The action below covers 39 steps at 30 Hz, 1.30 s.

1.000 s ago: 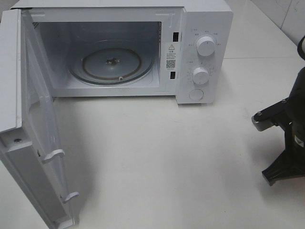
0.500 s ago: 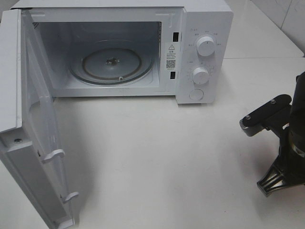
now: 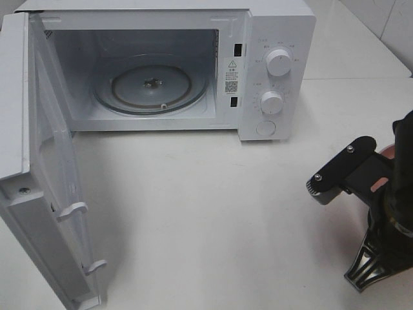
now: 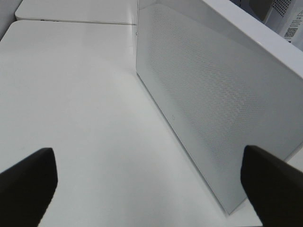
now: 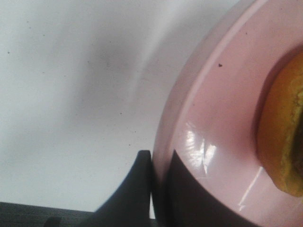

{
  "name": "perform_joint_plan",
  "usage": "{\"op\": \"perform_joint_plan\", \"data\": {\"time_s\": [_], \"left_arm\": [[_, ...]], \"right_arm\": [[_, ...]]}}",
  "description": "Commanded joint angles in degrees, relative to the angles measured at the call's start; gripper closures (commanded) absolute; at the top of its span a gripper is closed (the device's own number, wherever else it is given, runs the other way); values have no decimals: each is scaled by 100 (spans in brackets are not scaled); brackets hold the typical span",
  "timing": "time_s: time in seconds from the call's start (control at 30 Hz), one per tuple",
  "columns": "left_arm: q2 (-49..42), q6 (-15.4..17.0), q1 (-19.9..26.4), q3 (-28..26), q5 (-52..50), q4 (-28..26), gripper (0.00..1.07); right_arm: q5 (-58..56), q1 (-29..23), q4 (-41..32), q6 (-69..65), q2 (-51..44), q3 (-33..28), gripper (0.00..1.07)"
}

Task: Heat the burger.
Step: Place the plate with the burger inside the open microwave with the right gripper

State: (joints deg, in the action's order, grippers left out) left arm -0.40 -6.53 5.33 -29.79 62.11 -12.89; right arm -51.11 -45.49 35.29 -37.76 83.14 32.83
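Burger [image 5: 284, 137]: only one edge shows in the right wrist view. It is a golden-brown bun, matte and slightly rough, sitting on the pink plate [image 5: 213, 118]. It lies inward from the right fingers [image 5: 135, 189], across the rim and toward the plate's centre, with a band of bare plate between it and them. The burger is round, so it has no long axis to line up.

Plate: glossy, smooth and shallow, with a raised rim that catches highlights. It looks hard, and probably slippery at the edge.

Right fingers: clamped on the plate's rim, one dark tip outside and the other over the inner slope. So the plate is what is gripped, not the burger. This arm carries the load and is the nearer one by default.

Left fingers [image 4: 26, 187]: spread wide with nothing between them. Ahead of them is the outer face of the microwave's door [image 4: 213, 94], a white panel with a fine dotted texture.

Microwave [image 3: 277, 39]: boxy and white, with its door swung fully open. The glass turntable [image 3: 151, 84] is bare inside. The cavity lies well apart from the right fingers, across an open stretch of white desk [image 3: 206, 206].

Judgement: the coming move depends on carrying the plate level. A rim-only grip leaves the burger's weight off to one side of the fingers, so the plate could tip.
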Motion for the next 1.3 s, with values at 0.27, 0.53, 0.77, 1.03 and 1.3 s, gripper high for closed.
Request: {"op": "perform_joint_plan", "data": {"time_s": [0.27,0.53,0.77,1.03,1.3], "left_arm": [[-92,23,-17,11,-69,-29,9],[-92,23,-17,11,-69,-29,9],[-92,23,-17,11,-69,-29,9],[-92,23,-17,11,-69,-29,9],[-92,23,-17,11,-69,-29,9]], "right_arm": [[-395,-722,206,-6,-40,-63,107],[-567,-1335,189,-6,-40,-63,107],[-573,-2086,189,69,-40,-63,107],[-573,-2590,195,407,-40,-63,107],[-550,-2825,315,693,-40,-63,107]]}}
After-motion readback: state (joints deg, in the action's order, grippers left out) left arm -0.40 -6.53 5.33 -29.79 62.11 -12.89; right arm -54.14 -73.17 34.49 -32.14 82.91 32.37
